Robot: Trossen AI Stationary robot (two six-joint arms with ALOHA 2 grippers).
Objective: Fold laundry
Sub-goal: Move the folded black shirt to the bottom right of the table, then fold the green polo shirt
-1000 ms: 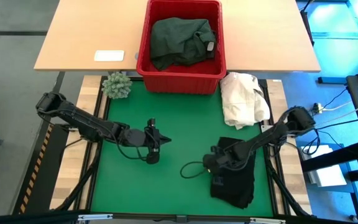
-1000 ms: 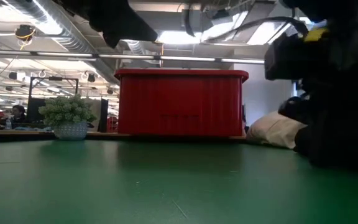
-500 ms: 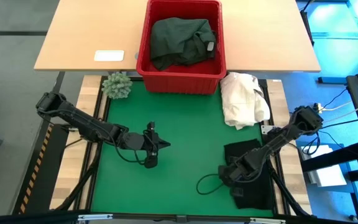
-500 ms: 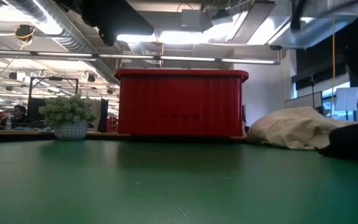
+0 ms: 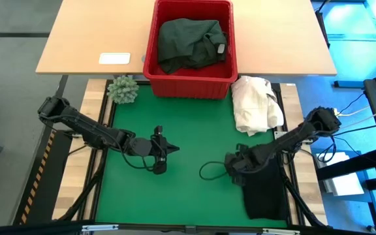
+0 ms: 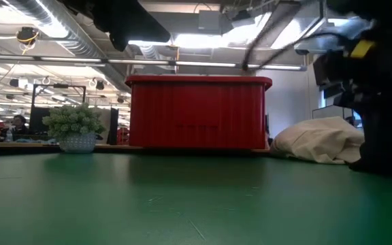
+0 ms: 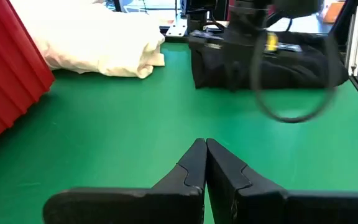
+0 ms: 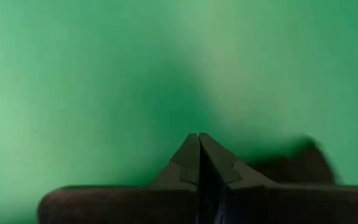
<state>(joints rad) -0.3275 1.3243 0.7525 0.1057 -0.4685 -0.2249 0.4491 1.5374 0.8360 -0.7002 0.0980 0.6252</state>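
A: Right gripper?
B: Jaws pressed together, empty, beside the folded black garment at five o'clock on the green table.

A: Left gripper?
B: Idle mid-table, jaws pressed together; dark green garment waits in red basket, twelve o'clock.

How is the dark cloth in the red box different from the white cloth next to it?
The green garment is dark; the cream cloth heap is pale. The green garment sits inside the red basket; the cream heap lies outside it, at the table's edge. Both are crumpled, not folded.

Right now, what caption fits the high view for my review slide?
Left gripper waits shut mid-mat; right gripper shut beside black garment; green garment in red basket.
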